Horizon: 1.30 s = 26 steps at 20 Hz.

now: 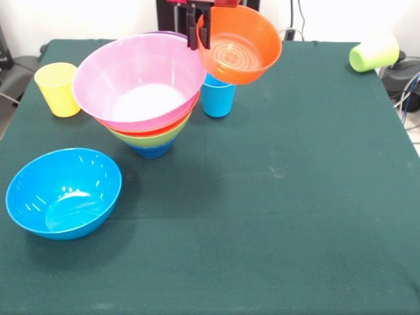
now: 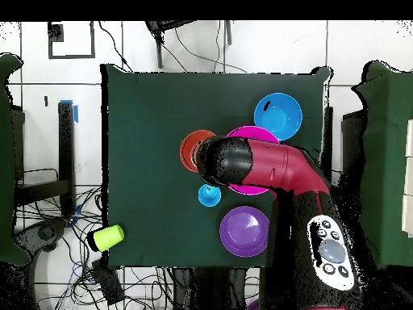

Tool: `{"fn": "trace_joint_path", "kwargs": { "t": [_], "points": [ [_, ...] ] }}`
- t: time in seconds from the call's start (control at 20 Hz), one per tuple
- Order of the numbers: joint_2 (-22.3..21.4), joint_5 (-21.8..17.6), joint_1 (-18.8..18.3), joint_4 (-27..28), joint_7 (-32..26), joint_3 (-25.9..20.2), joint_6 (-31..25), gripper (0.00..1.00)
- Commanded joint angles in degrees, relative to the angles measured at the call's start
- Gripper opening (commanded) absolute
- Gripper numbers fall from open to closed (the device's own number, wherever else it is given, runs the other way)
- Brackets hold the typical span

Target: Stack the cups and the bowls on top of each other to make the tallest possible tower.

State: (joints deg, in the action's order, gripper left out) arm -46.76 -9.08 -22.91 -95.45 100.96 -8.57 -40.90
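My gripper [image 1: 199,36] hangs at the top of the front view, shut on the rim of a tilted orange bowl [image 1: 237,49], held in the air just right of the tower. The tower [image 1: 152,134] is a nested stack: a small dark blue bowl [image 1: 151,151] at the bottom, then lime green, orange-red, and a large pink bowl [image 1: 141,79] on top. A light blue cup [image 1: 218,100] stands behind it under the held bowl. A yellow cup [image 1: 58,88] stands to the left. A lime green cup [image 1: 374,52] lies on its side at the far right corner.
A light blue bowl [image 1: 63,192] sits alone at the front left. From overhead, a purple bowl [image 2: 244,230] rests beside the arm [image 2: 266,169], which covers much of the pink bowl [image 2: 252,136]. Cables lie beyond the cloth's [image 1: 275,216] right edge.
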Motion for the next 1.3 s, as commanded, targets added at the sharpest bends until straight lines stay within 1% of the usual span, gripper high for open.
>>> {"fn": "trace_joint_path", "kwargs": {
  "t": [0.05,0.3,0.45,0.65,0.85,1.05,1.3],
  "points": [
    [-0.3,-4.1,-1.0,0.3,-11.9,-7.1,-7.6,0.00],
    [0.0,-4.6,-1.8,1.2,-12.4,-8.2,-9.1,0.00],
    [0.7,-5.0,-2.6,3.1,-13.3,-9.1,-11.0,0.00],
    [2.0,-6.1,-3.5,4.9,-14.3,-10.0,-11.8,0.00],
    [2.0,-7.3,-4.5,6.2,-15.3,-10.7,-12.9,0.00],
    [2.7,-8.9,-6.2,8.1,-16.9,-12.0,-14.2,0.00],
    [2.5,-10.2,-8.2,9.5,-18.3,-13.9,-16.4,0.00]
  ]
}}
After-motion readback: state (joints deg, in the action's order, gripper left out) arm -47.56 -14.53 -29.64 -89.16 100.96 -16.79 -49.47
